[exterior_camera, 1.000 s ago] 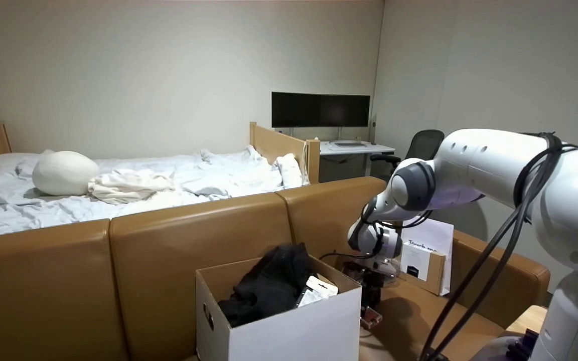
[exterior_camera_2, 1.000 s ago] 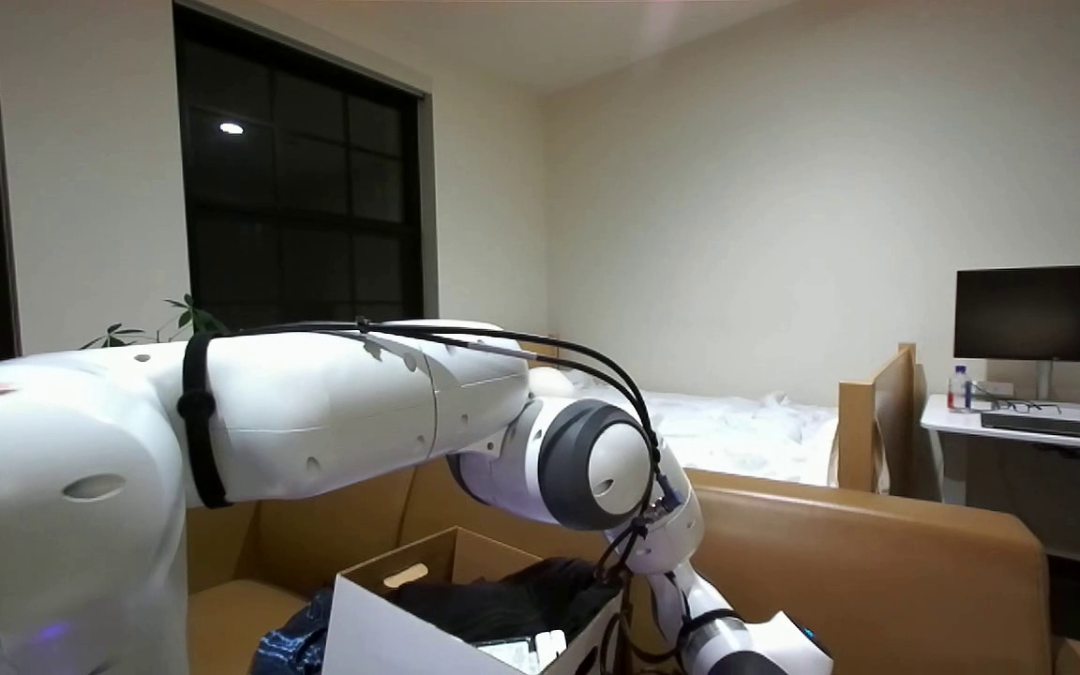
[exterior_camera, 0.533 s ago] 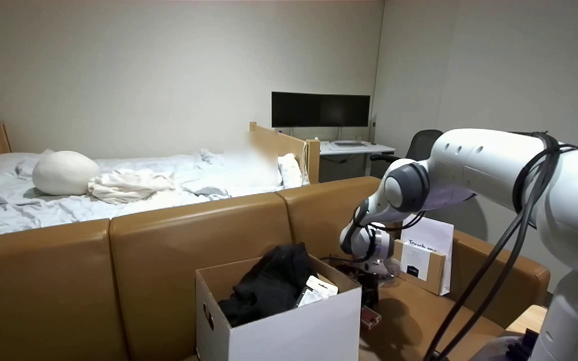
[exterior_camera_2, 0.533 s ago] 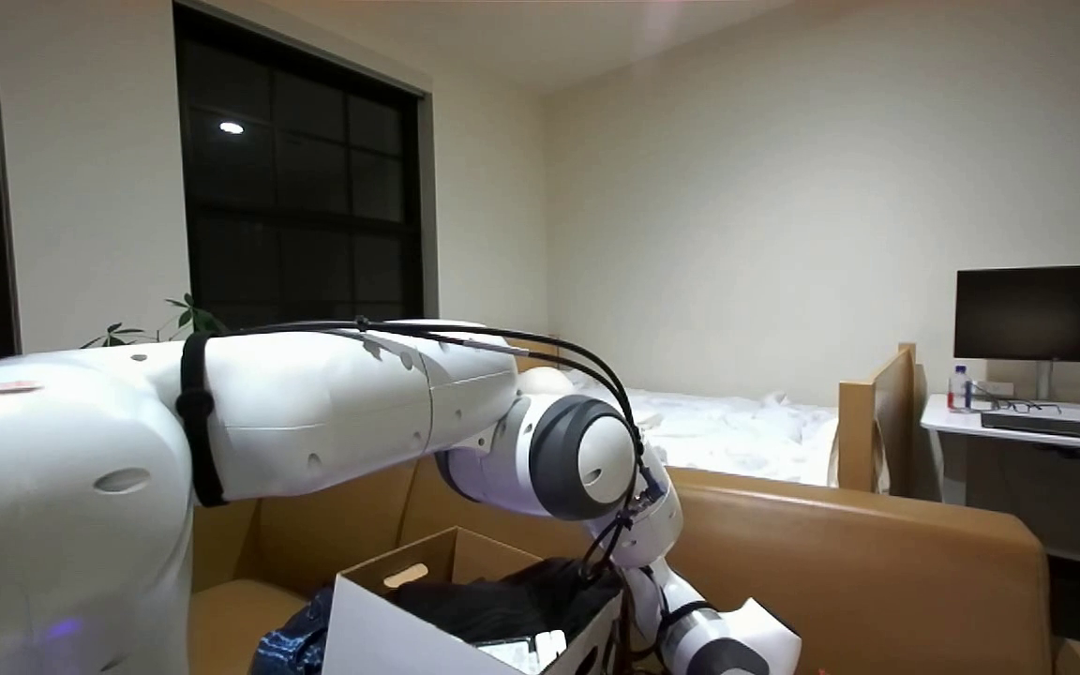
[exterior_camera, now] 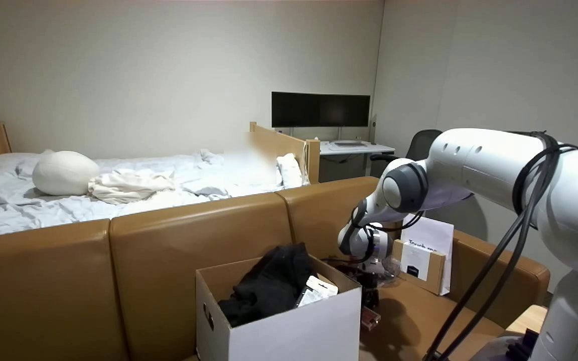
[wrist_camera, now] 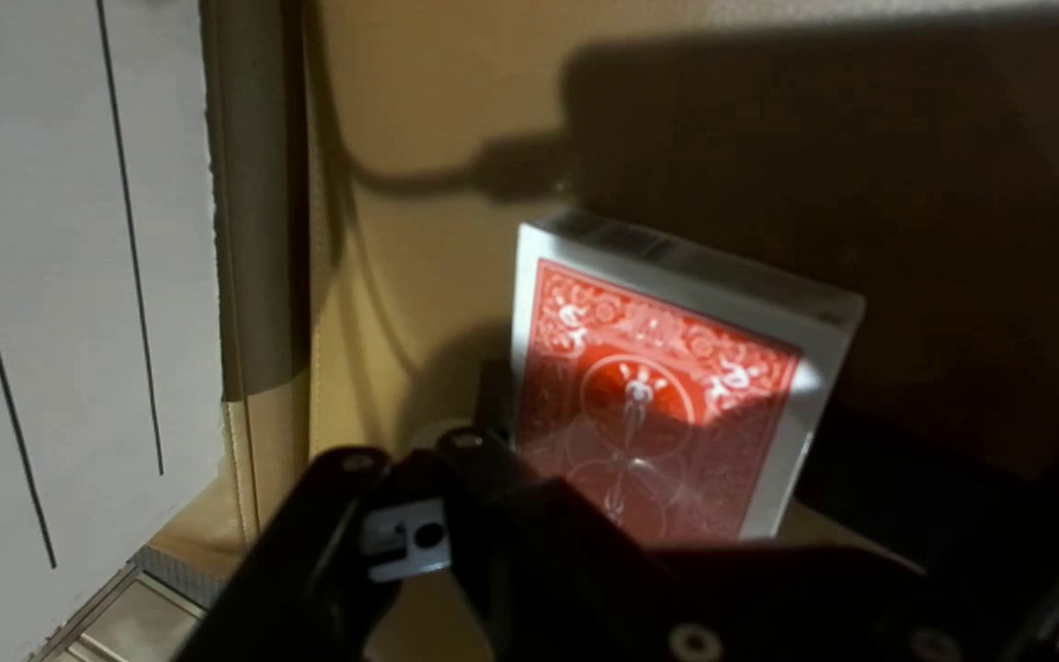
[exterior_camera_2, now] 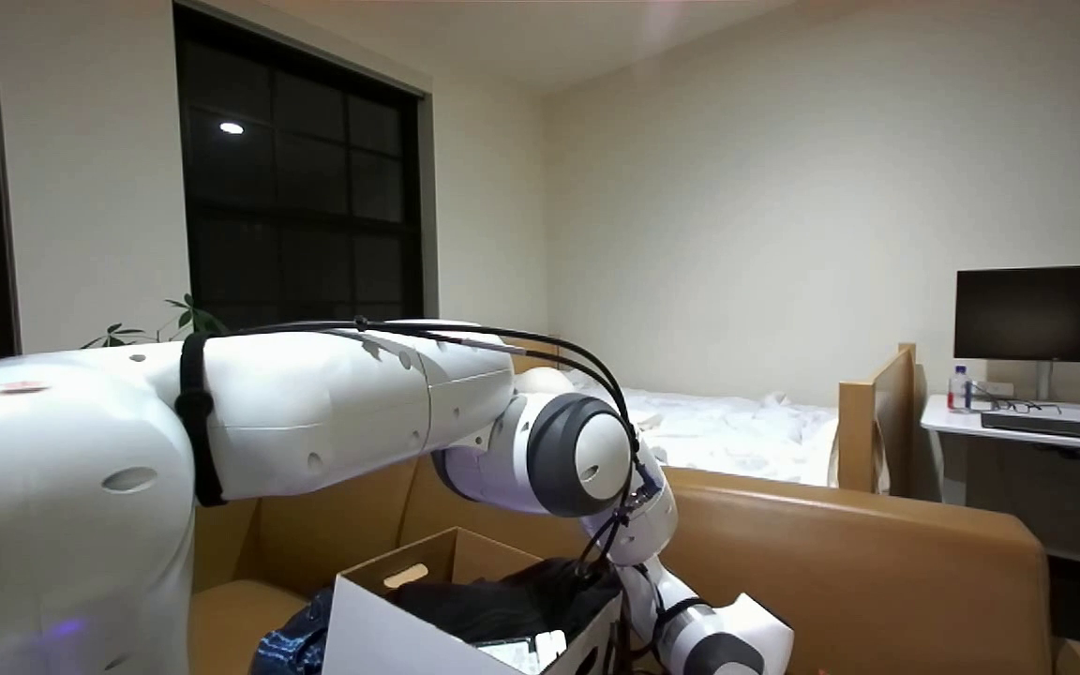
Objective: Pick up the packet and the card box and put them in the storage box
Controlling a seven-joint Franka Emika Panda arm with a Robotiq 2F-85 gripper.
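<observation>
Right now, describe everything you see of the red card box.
The card box looks like glossy cardboard: red face, white print and border, closed end with dark bars. It's on the sofa seat beside the storage box, printed face toward the wrist camera. Gripper fingers hide part of it there; contact is unclear.

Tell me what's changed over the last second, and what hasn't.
The arm has shifted slightly toward the storage box in both exterior views. Whether the fingers have taken hold of the card box, I can't tell. The storage box and the black cloth in it stayed put; the card box looks about where it was.
</observation>
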